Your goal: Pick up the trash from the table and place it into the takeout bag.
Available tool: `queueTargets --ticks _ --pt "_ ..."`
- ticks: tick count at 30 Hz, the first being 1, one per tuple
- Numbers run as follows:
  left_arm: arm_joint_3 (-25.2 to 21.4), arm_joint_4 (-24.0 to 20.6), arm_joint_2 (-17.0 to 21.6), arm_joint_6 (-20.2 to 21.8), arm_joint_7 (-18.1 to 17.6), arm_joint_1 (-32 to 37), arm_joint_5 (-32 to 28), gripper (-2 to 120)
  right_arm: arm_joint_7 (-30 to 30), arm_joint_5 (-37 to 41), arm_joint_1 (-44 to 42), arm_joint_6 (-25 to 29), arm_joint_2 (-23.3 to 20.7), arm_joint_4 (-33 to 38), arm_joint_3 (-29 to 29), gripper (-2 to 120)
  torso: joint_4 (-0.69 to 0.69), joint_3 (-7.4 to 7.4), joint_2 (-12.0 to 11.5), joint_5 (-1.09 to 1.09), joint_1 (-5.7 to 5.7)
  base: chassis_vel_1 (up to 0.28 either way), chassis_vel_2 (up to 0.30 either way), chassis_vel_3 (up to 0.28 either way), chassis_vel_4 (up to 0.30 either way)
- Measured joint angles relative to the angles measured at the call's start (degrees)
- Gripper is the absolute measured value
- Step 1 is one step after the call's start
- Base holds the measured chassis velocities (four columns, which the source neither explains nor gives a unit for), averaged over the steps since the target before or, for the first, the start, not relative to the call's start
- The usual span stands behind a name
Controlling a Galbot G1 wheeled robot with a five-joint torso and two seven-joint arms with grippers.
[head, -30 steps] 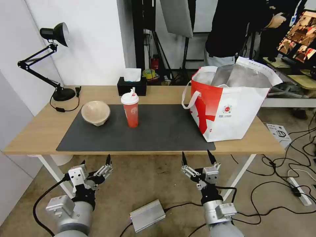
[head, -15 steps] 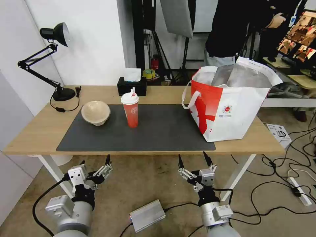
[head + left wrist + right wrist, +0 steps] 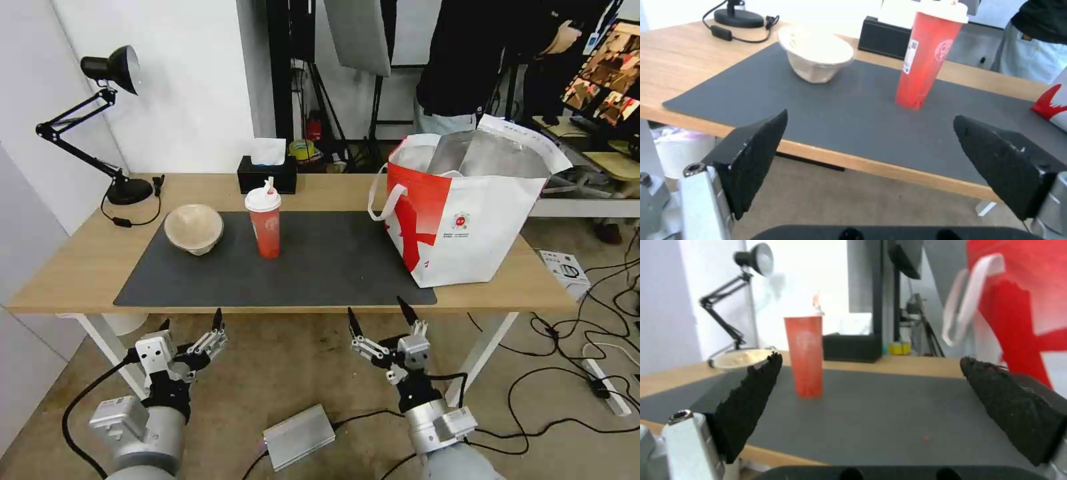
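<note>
Worktop: the long light-wood worktop [image 3: 80,267] stands on white legs, with a large dark grey mat [image 3: 320,267] lying along my near edge.
Beige bowl: the pulp bowl [image 3: 194,228] sits on the mat's far left part.
Red cup: the red cup [image 3: 265,223] with white lid and straw stands upright on the mat, just right of the bowl and apart from it.
Takeout bag: the big white bag [image 3: 467,213] with its red panel stands open at the right end of the worktop, one corner on the mat, silver lining showing, a white loop handle hanging on the cup's side.
My left fingers: my left gripper [image 3: 191,333] is held above table height in front of the worktop's front edge, on the bowl's side, fingers spread and holding nothing.
My right fingers: my right gripper [image 3: 377,319] is held above table height at the front edge, nearer the bag, fingers spread wide, nothing between them.
Back of worktop: a black tissue box [image 3: 267,173] behind the cup; a black desk lamp [image 3: 100,120] at the far left corner.
Room: white wall on the left, cables and a silver box [image 3: 299,437] on the floor.
Writing: a small round logo [image 3: 460,221] on the bag and a label on the cup, neither legible.
</note>
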Motion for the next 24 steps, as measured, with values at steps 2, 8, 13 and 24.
queueTargets --ticks 2,8,13,24 --pt "-0.13 0.05 -0.02 -0.22 0.10 0.00 0.04 100 -0.97 0.96 0.69 0.00 -0.37 0.13 0.08 100 0.00 0.00 0.00 0.00 0.00 0.000 0.000 0.000 0.000" --pt "-0.39 0.15 -0.05 -0.69 0.38 -0.02 0.05 100 -4.86 4.43 3.94 0.03 -1.87 0.39 -0.20 100 0.00 0.00 0.00 0.00 0.00 0.000 0.000 0.000 0.000" --pt "-0.57 0.33 -0.10 -0.99 0.43 -0.10 0.04 100 -8.09 7.44 7.91 -0.05 -2.54 0.26 -1.31 100 0.00 0.00 0.00 0.00 0.00 0.000 0.000 0.000 0.000" --pt "-1.29 0.44 -0.04 -2.26 1.30 0.03 -0.07 100 -13.78 13.91 17.48 -1.82 -3.44 -1.44 -4.75 100 0.00 0.00 0.00 0.00 0.00 0.000 0.000 0.000 0.000"
